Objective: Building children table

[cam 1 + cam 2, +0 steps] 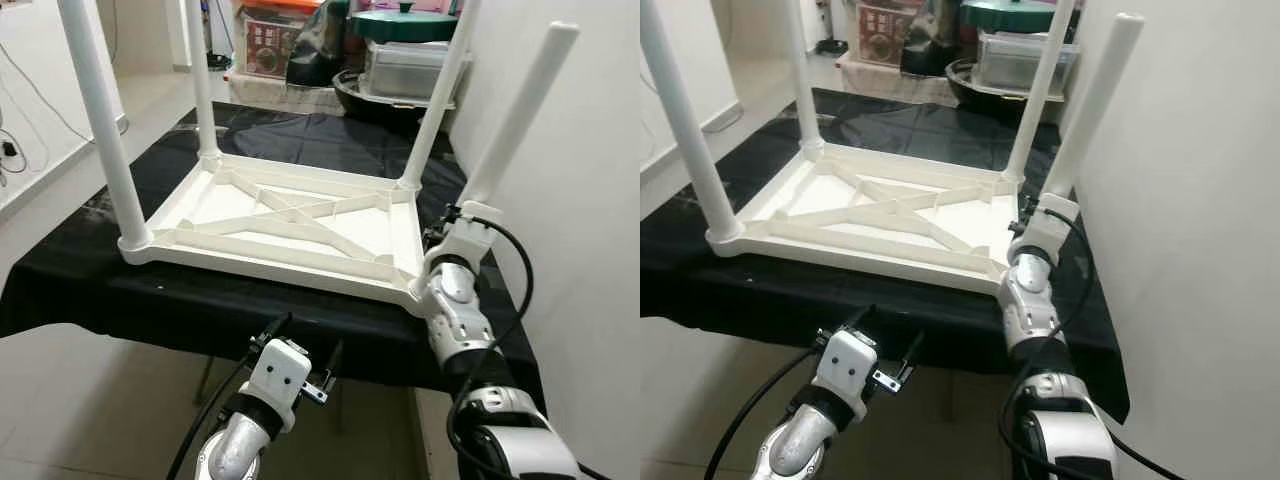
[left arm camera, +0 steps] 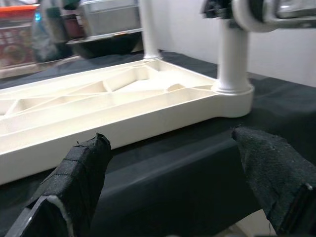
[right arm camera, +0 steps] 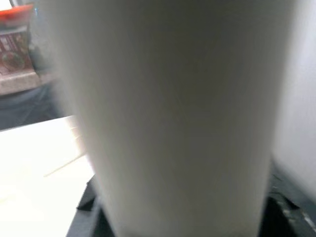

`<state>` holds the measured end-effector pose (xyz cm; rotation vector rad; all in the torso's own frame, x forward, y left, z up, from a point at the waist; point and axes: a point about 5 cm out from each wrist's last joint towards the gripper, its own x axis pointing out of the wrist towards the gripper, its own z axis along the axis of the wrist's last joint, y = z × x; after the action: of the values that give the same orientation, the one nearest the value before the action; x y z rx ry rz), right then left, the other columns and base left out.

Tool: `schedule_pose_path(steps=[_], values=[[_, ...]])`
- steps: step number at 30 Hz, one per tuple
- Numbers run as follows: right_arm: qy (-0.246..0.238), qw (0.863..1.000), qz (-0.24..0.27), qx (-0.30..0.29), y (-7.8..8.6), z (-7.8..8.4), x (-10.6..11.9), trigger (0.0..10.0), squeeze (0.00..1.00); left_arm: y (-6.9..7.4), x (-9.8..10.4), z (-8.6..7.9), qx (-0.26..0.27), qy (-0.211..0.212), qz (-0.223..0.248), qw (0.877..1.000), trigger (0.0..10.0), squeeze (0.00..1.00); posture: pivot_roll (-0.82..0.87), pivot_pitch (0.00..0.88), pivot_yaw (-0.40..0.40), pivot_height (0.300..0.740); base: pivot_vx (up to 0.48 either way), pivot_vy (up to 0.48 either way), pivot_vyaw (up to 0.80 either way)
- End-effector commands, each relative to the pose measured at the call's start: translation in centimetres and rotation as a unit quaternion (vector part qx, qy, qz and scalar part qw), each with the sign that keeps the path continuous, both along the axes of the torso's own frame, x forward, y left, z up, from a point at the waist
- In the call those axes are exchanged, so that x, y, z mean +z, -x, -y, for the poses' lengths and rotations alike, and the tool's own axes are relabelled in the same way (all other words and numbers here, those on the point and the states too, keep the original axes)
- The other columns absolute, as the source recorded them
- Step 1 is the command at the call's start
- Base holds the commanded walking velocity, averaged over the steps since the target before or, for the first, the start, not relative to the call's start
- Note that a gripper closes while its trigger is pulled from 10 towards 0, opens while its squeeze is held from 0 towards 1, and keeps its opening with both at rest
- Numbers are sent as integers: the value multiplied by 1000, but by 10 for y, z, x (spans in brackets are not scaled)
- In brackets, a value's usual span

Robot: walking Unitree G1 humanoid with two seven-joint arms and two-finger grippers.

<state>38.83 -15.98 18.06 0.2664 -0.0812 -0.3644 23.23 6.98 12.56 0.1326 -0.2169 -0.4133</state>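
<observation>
While right gripper (image 1: 452, 222) clasps leg (image 1: 517, 112) — tabletop (image 1: 290, 225) at cloth edge, wall beside.

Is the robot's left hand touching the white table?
Apart. In the left wrist view, black cloth shows between the open left end effector and the table top's edge, which lies beyond both fingertips.

Head stereo pair: high vantage, facing forward and down. Both eyes share the upturned table top (image 1: 280, 225) at centre, on the black cloth (image 1: 90, 280); storage boxes (image 1: 405, 65) at 12 o'clock.

Left wrist view: low, near cloth level, looking between its own fingers (image 2: 74, 173) along the table top's edge; corner leg (image 2: 233, 59) close, at 2 o'clock.

Right wrist view: pressed against that leg, blurred.
</observation>
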Motion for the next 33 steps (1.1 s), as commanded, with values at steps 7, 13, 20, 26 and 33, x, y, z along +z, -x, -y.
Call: schedule_pose_path(steps=[7, 13, 20, 26, 33], values=[[-44, 991, 48, 117, -5, -18, 4, 10000, 0, 0, -3, 0, -2, -4, -7, 1000, 10000, 0, 99, 74, -84, 740, 0, 0, 0], [-27, 920, 130, 369, 1, -26, 28, 10000, 0, -1, -3, 0, -2, -4, -8, 1000, 10000, 0, 104, 73, -83, 740, 0, 0, 0], [-10, 791, 113, 601, 26, -38, 22, 10000, 0, -1, -4, 1, -3, -6, -7, 1000, 10000, 0, 103, 74, -82, 740, 0, 0, 0], [28, 721, 89, 687, 41, -51, 10, 10000, 0, 0, -4, 0, -3, -7, -7, 1000, 10000, 0, 108, 73, -81, 740, 0, 0, 0], [70, 804, 57, 587, 19, -52, 3, 0, 0, 0, -3, 0, -2, -7, -6, 1000, 10000, 0, 111, 73, -82, 740, 0, 0, 0]])
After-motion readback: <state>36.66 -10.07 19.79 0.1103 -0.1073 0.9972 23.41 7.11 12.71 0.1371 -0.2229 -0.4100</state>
